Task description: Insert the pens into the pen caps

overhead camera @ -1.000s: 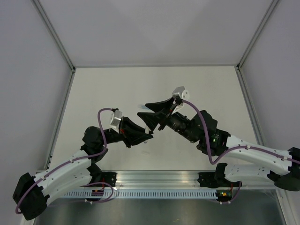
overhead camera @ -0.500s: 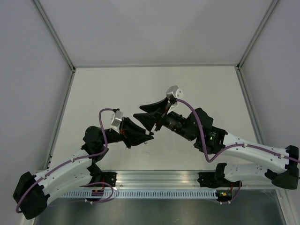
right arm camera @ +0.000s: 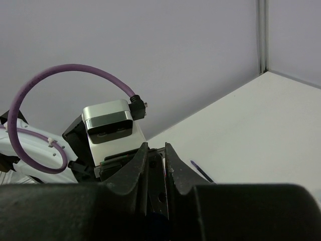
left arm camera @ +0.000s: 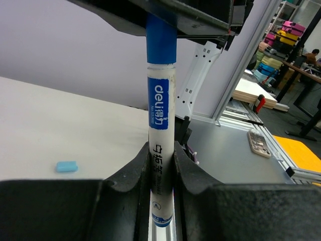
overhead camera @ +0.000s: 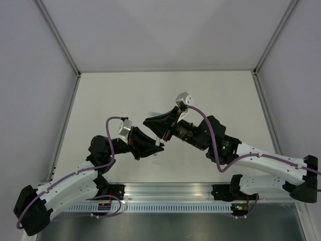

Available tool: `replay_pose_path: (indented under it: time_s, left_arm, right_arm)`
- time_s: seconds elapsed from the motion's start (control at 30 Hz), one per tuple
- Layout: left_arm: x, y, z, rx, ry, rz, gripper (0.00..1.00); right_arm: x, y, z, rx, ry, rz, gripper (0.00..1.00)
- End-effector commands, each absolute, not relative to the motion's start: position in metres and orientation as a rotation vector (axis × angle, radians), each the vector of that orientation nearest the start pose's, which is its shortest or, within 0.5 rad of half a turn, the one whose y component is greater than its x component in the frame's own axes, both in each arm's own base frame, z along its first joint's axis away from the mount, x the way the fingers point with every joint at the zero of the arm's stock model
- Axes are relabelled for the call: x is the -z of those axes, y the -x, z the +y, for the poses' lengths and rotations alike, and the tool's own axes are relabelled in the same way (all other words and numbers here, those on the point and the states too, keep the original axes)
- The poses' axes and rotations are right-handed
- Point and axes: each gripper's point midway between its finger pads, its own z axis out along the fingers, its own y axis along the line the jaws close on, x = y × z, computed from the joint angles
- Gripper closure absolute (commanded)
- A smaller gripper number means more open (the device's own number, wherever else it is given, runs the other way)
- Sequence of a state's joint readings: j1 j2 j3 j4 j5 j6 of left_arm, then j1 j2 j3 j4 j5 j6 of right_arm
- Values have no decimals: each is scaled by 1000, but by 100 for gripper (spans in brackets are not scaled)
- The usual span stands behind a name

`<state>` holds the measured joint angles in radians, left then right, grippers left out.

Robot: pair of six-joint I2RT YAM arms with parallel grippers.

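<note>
Two pens show: a white pen (left arm camera: 161,100) clenched in the left gripper (left arm camera: 161,153), its blue end pinched by the right gripper (right arm camera: 155,150); a dark pen (right arm camera: 202,171) and one pale cap (left arm camera: 66,166) lie on the white table (overhead camera: 115,95), with grey walls (overhead camera: 160,30) behind.

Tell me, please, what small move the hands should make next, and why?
Probably press the right hand gently along the pen toward the left hand, which clamps it; the blue end sits between the right hand's fingers, seemingly ready to seat.
</note>
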<state>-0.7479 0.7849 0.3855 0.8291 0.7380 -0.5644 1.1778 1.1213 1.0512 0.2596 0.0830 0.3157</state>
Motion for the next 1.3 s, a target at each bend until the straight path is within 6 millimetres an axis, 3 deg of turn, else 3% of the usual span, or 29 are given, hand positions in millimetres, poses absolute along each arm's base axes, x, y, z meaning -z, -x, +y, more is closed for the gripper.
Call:
replay_pose_path:
  time_s: [0.0, 0.1, 0.43, 0.73, 1.2, 1.27]
  left_arm:
    - [-329, -107, -276, 1511, -793, 1090, 98]
    - [-339, -111, -273, 1494, -754, 1091, 98]
    - [-351, -148, -270, 1375, -586, 1188, 98]
    - [-355, -193, -268, 1234, -417, 1235, 98]
    - [-352, -229, -262, 1122, -280, 1266, 98]
    - [-352, -232, -264, 1126, -269, 1264, 98]
  right_arm:
    - [-372, -147, 382, -1225, 598, 1458, 100]
    - [-342, -145, 384, -1227, 609, 1530, 100]
    - [-291, -142, 379, -1209, 612, 1656, 100]
    - [-268, -139, 385, -1299, 529, 1678, 100]
    - [-239, -146, 371, -1236, 453, 1743, 100]
    - [-243, -148, 372, -1260, 429, 1706, 100]
